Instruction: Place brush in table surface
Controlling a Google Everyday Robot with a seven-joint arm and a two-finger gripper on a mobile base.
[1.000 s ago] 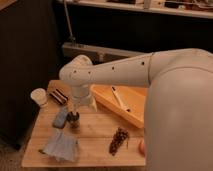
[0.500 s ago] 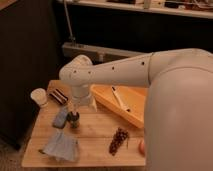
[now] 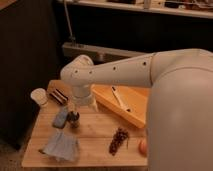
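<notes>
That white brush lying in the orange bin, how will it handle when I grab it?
The brush looks thin and straight, so it is probably stiff and light. Lying flat on the bin floor, it may roll or skid if nudged. The gripper hangs well above the table, outside the bin, away from the brush.

No text is readable; the pincer (image 3: 74,117) hangs above the table surface (image 3: 96,136).

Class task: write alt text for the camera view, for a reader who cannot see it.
A white robot arm reaches over a wooden table surface, its gripper well above a small dark can. The white brush lies in an orange bin; a blue cloth and grapes sit near the front edge.
</notes>
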